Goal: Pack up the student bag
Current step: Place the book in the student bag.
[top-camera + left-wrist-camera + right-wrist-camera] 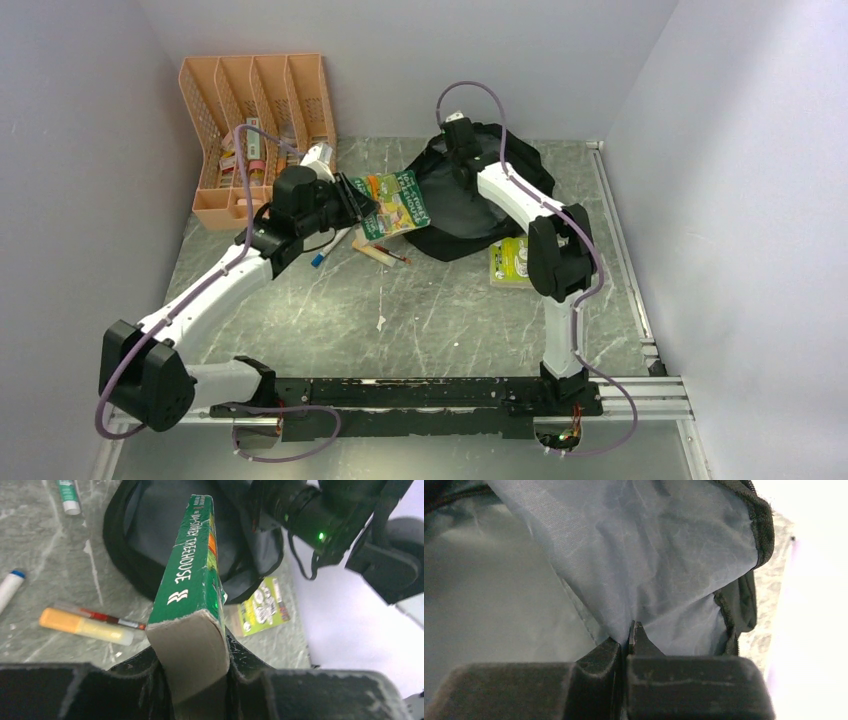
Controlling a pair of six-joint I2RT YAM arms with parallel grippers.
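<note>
The black student bag (pixel 470 215) lies open at the back middle of the table, grey lining showing. My left gripper (pixel 350 203) is shut on a green paperback book (pixel 395 205) and holds it just left of the bag's opening; in the left wrist view the book's spine (pixel 190 575) points toward the bag (pixel 150 525). My right gripper (pixel 462 140) is at the bag's far rim, shut on a fold of the grey lining (pixel 639 580), holding the flap up.
An orange mesh organiser (pixel 255 130) stands at the back left. A yellow-green booklet (pixel 510 262) lies in front of the bag's right part. A yellow highlighter (pixel 85 626), a red pen (pixel 107 617) and a blue-capped marker (pixel 10 587) lie on the table. A rail runs along the right edge.
</note>
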